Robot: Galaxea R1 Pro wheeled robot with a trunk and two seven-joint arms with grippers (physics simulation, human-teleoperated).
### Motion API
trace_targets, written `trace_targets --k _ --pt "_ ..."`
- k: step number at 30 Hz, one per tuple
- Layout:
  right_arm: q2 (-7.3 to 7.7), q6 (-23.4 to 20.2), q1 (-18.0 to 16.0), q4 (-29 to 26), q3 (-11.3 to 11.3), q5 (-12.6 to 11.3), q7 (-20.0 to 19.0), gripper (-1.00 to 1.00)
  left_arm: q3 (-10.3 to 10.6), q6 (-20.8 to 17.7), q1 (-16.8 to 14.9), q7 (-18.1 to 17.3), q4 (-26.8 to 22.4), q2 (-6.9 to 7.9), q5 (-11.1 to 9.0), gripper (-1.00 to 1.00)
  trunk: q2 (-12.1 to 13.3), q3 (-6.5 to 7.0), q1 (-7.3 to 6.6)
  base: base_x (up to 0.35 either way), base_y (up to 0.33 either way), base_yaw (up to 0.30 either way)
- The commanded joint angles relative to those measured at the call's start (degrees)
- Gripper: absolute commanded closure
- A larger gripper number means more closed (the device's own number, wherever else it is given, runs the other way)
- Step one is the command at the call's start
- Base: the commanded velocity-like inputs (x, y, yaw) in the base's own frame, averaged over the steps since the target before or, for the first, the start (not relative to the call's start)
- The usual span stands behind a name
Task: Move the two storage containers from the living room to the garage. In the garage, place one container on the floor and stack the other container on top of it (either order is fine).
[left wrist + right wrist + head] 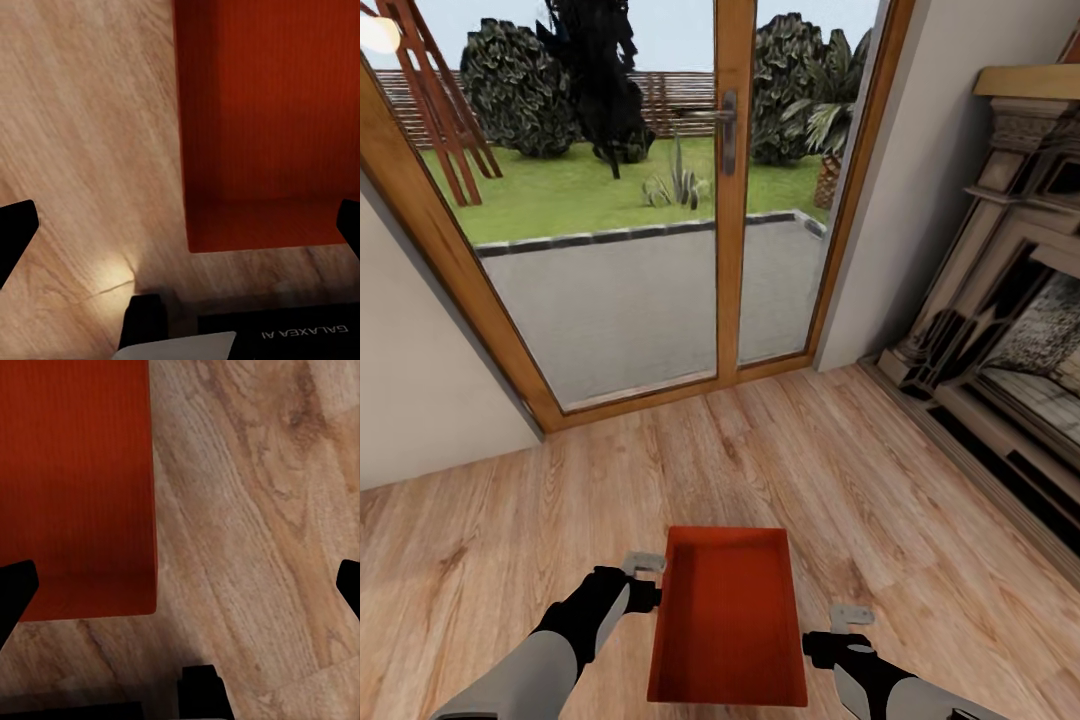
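1. At six o'clock in the head view, one storage container [728,620] sits between the two arms, its open top upward, over the wood plank floor [840,470] of the living room.
2. The left hand [645,563] is at its nine o'clock rim and the right hand [851,615] at four o'clock; flanking the long walls probably readies a two-sided squeeze.
3. Both wrist views show fingertips spread wide with nothing between them, the container off to one side.
4. Beyond, the glass doors [660,200] stand at twelve o'clock and the fireplace [1010,300] at three.
5. Mirrored "GALAXEA AI" lettering [304,331] reads on the robot's body.
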State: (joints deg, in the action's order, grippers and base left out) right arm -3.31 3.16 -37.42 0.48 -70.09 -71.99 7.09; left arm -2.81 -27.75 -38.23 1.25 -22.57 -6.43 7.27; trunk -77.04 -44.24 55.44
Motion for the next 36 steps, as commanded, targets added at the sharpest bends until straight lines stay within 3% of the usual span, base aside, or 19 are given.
trace_targets --k 1,20,28,36 --pt "-0.03 0.14 -0.02 0.05 -0.48 -0.52 0.12 -1.0 -0.29 -0.29 -0.01 -0.06 -0.1 -0.04 0.55 -1.0 -0.02 -0.04 0.0 0.0 0.0 0.0" --pt "-0.03 0.18 -0.02 0.05 -0.48 -0.44 0.12 -1.0 -0.42 -0.24 -0.01 -0.02 -0.01 0.4 0.46 -1.0 -7.24 -3.27 3.95 0.0 0.0 0.0" --pt "0.03 0.17 -0.02 0.05 -0.48 -0.43 0.12 -1.0 -0.43 -0.2 -0.01 -0.01 -0.01 0.63 0.46 -1.0 -7.24 -3.27 3.95 0.0 0.0 0.0" --pt "0.19 0.23 -0.02 0.03 -0.48 -0.43 0.07 -1.0 -0.44 -0.27 -0.01 -0.01 -0.01 0.63 0.46 -1.0 -10.45 -4.71 5.71 0.0 0.0 0.0"
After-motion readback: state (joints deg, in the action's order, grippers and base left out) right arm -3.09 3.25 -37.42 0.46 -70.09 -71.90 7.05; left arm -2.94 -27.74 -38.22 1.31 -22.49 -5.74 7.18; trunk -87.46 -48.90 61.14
